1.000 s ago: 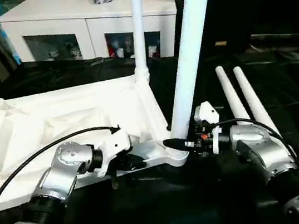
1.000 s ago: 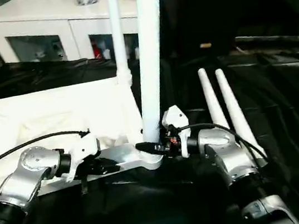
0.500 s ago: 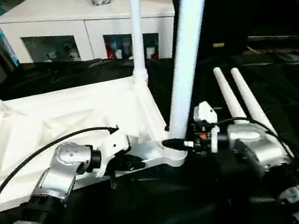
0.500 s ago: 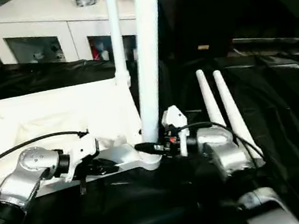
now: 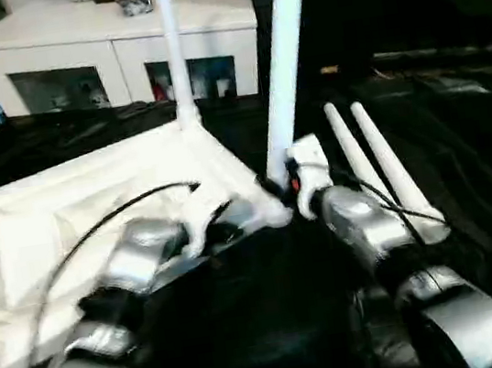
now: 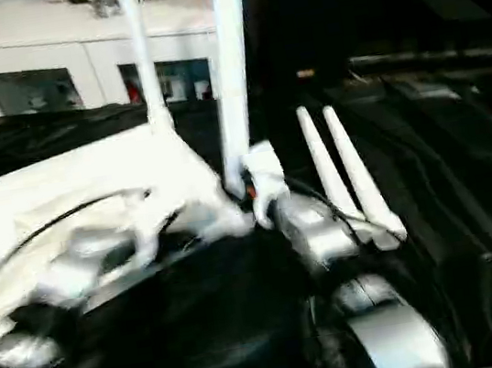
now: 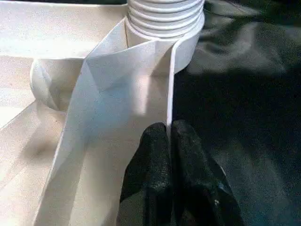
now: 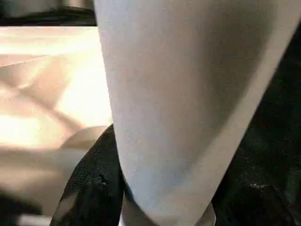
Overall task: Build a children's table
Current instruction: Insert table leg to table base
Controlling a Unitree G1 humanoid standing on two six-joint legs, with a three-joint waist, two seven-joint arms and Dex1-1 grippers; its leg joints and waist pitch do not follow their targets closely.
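Note:
The white tabletop (image 5: 64,206) lies underside up on black cloth. One white leg (image 5: 175,56) stands in its far corner socket. A second leg (image 5: 282,67) rises from the near right corner, with my right gripper (image 5: 276,189) shut on its base; in the right wrist view a black finger (image 8: 91,183) presses against this leg (image 8: 178,94). My left gripper (image 7: 168,141) is shut on the thin rim (image 7: 170,84) of the tabletop, just short of the ribbed corner socket (image 7: 164,14). Two loose legs (image 5: 382,164) lie side by side to the right.
A white cabinet (image 5: 114,42) with glass doors and small items on top stands behind the work. Black cloth (image 5: 274,309) covers the surface around the tabletop. My silver forearms (image 5: 373,230) reach in from the near edge.
The whole picture has swung and tilted, so the camera moved. Both grippers keep the same holds, and the near leg looks a little more upright than before.

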